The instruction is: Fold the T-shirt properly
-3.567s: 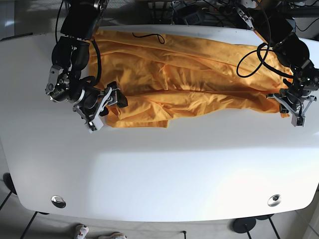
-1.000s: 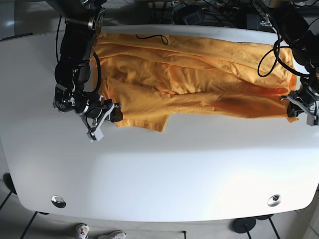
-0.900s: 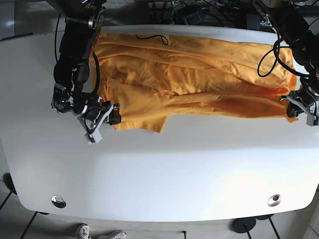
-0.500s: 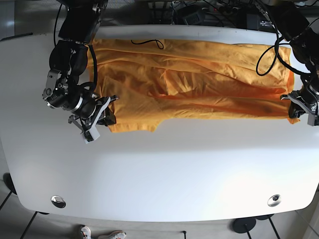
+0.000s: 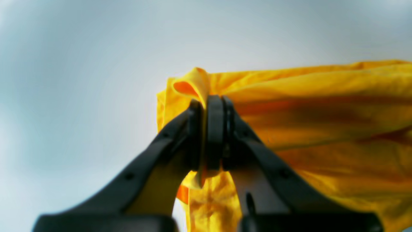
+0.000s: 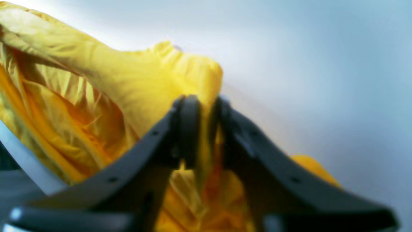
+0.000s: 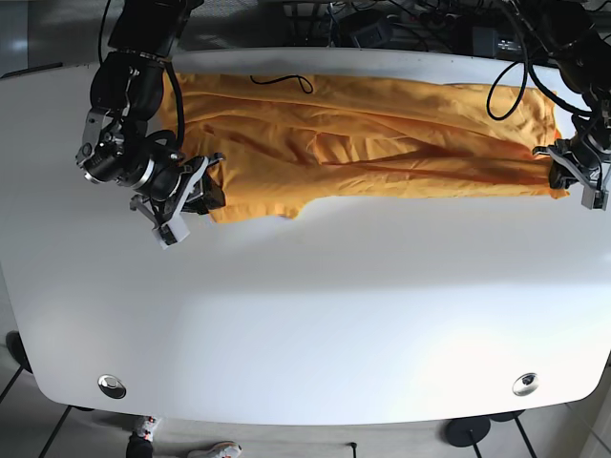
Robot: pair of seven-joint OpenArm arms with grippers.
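Two end effectors, only one clamped on cloth: my left end effector (image 7: 571, 172) pinches one end of the orange T-shirt (image 7: 382, 143), my right end effector (image 7: 196, 196) is opening around the other. It lies stretched along the far side of the surface (image 7: 315, 315). I reckon even tension matters here, or the fold goes crooked.
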